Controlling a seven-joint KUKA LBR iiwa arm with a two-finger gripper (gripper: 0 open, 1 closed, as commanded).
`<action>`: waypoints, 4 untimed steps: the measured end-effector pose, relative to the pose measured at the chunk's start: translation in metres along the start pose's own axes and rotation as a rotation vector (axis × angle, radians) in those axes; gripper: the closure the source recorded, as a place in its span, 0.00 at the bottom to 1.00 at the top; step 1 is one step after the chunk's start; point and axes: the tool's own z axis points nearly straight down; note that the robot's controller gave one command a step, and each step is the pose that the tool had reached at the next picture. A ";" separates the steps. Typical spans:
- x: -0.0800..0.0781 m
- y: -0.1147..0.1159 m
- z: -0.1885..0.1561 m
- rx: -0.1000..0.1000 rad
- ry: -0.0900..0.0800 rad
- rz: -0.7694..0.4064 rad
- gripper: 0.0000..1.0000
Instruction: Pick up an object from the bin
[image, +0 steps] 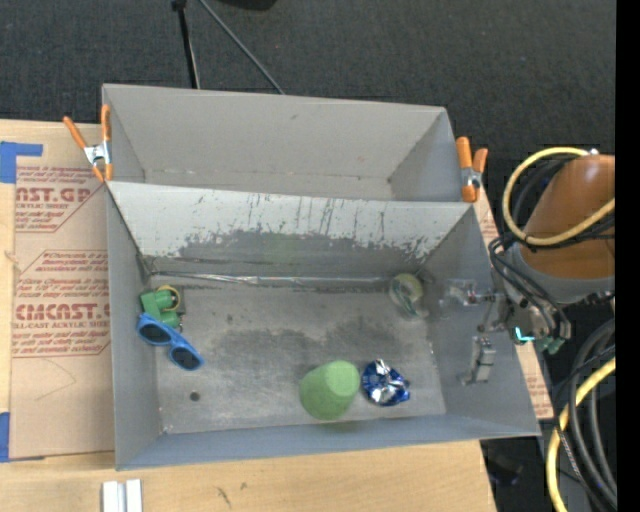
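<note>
camera view looks down into a grey metal bin (300, 150) with sloped walls and a flat floor, its back wall scuffed and streaked pale along the lower part. the floor's middle and back are bare, leaving wide room between the things by the left wall and those at the front right.

outside the bin's right rim stands the robot arm (560, 270), with a rounded orange cover (585, 215) and loops of yellow cable (512, 195). its dark metal gripper (480, 340) sits over the right sloped wall, just inside the rim and apart from every loose thing — whether it is open or closed cannot be told.

near the front wall, right of centre, lies a matte green cup-like cylinder (330, 390) with a rounded end. just beside it on the right is a crumpled shiny blue wrapper (385, 384); its white marks are too small to read. these two are near the gripper, down on the floor to its left.

against the left wall lie blue plastic sunglasses (168, 342), set slantwise, touching a small green plastic piece (160, 302) behind them.

at the back right corner of the floor, where the right wall meets it, rests a pale greenish ring (407, 291), smooth and round, near the gripper.
</note>
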 end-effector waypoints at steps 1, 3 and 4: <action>0.015 0.088 0.108 -0.004 0.001 0.011 0.00; 0.010 0.005 0.104 -0.005 -0.007 -0.602 1.00; 0.015 0.001 -0.036 0.007 -0.013 -0.621 1.00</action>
